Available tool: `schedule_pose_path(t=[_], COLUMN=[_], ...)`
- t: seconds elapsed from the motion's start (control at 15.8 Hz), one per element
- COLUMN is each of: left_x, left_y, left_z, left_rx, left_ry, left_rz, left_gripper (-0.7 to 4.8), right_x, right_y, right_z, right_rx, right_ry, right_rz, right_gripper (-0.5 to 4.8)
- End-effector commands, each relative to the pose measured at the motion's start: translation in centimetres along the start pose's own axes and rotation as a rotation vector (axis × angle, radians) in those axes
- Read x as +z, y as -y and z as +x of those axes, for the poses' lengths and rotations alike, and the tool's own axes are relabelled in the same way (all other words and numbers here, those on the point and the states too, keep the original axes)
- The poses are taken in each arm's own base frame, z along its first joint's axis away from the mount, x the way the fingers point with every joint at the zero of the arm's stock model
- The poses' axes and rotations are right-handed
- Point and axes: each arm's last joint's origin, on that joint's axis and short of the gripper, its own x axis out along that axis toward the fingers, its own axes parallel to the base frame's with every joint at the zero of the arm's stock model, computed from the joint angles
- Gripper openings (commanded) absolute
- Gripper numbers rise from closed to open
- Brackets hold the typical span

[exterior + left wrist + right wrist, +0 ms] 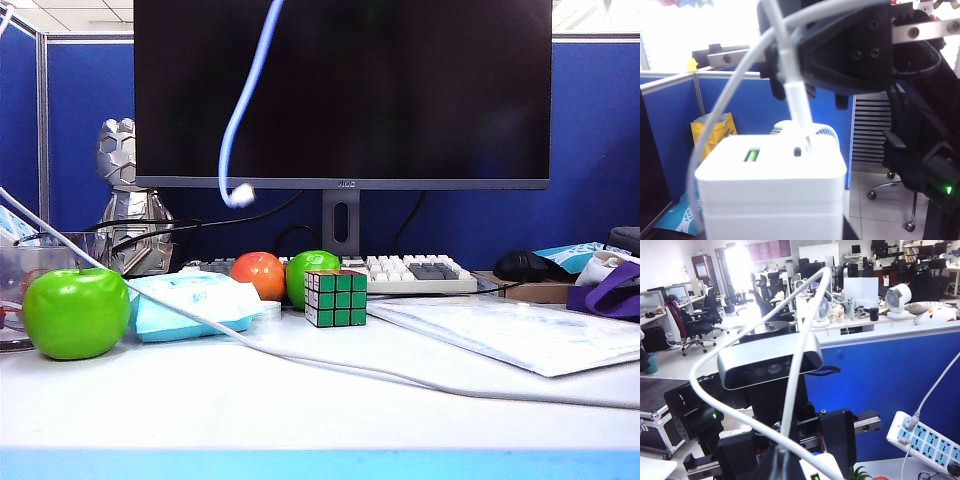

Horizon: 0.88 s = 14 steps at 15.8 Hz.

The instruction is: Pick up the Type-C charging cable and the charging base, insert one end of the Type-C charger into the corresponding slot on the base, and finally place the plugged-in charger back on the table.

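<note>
The white charging base (pixel 771 190) fills the near part of the left wrist view, port face up, with my left gripper shut on it and its jaws hidden under the block. The right wrist view shows the left gripper (pixel 815 460) around the base (pixel 827 465). My right gripper (pixel 790 75) hangs just above, shut on the Type-C charging cable (pixel 796 102) near its plug. The plug tip meets the face right beside the dark oval slot (pixel 797 151), which still shows. The cable's free end (pixel 240 193) dangles before the monitor. Neither gripper shows in the exterior view.
On the table (pixel 320 430) lie a thicker white cable (pixel 300 355), a green apple (pixel 76 312), a wipes pack (pixel 190 303), a tomato (pixel 258 274), a Rubik's cube (pixel 335 297), a keyboard (pixel 415 272) and papers (pixel 520 335). The monitor (pixel 340 90) stands behind.
</note>
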Motion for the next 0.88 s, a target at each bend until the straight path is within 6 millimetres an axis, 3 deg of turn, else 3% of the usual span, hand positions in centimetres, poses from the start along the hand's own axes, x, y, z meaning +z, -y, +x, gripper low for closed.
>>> schedule_pose_path(t=[0.06, 0.88], left_x=[0.69, 0.96], left_y=[0.21, 0.21], left_z=[-0.24, -0.25], left_rx=[-0.003, 0.0], left_ry=[0.041, 0.064], left_rz=[0.03, 0.029], left_gripper=[-0.06, -0.06], right_x=[0.35, 0.16], right_y=[-0.31, -0.13], right_z=[-0.13, 0.07], right_rx=[0.001, -0.014], right_ry=[0.016, 0.013], right_rz=[-0.032, -0.02], right_gripper=[0.0, 0.0])
